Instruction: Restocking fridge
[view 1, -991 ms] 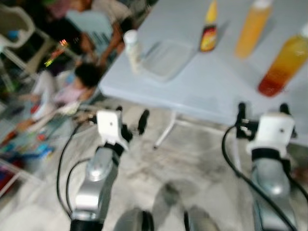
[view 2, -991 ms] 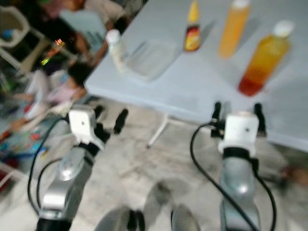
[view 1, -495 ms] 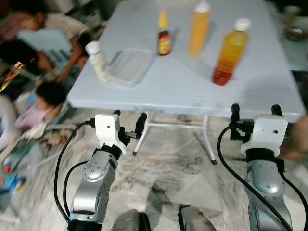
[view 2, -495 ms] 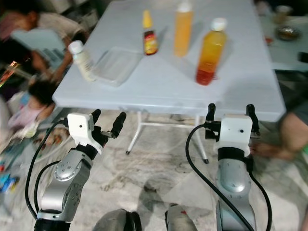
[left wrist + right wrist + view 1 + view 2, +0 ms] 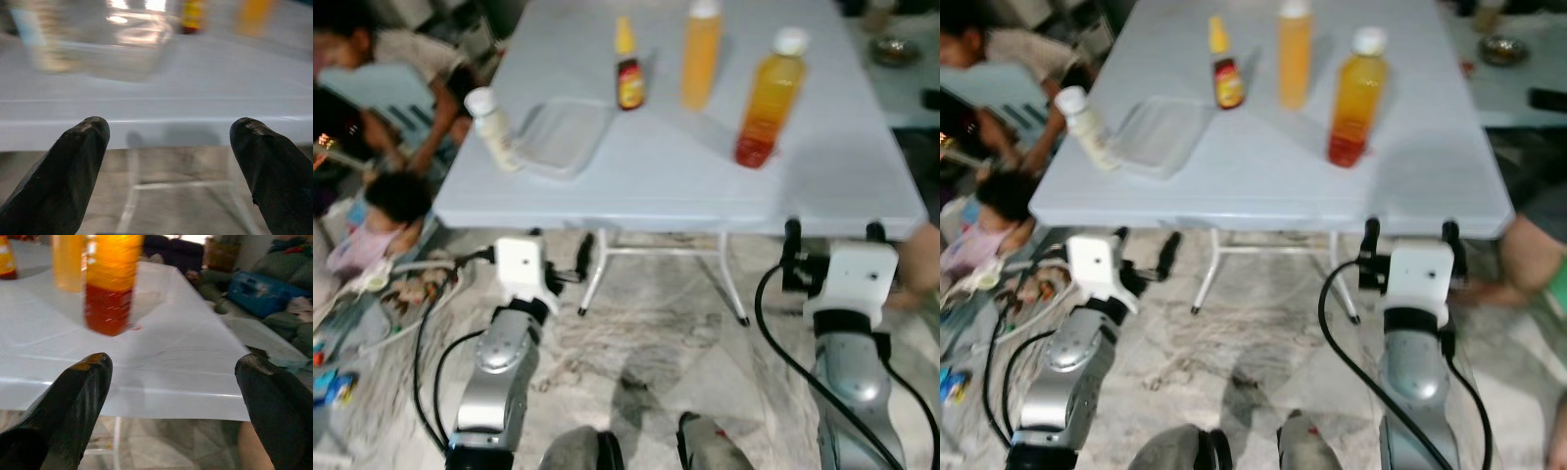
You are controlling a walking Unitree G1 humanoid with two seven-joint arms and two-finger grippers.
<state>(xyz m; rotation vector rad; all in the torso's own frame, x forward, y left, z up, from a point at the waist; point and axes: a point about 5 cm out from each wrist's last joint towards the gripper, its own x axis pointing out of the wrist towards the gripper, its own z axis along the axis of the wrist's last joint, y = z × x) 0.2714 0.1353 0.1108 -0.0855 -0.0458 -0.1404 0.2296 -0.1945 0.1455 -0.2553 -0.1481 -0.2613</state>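
Standing on bench (image 5: 822, 176): juice bottle (image 5: 766, 98), far side of right hand (image 5: 832, 245). Likely heavy, smooth, rigid; grip mid-body. Both hands spread, empty; left hand (image 5: 558, 257) at bench edge.

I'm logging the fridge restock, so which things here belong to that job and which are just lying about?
For the job:
orange-red drink bottle
tall orange bottle
small sauce bottle
white bottle
clear lidded container

Lying about:
bowl on the far table
toys and clutter on the floor
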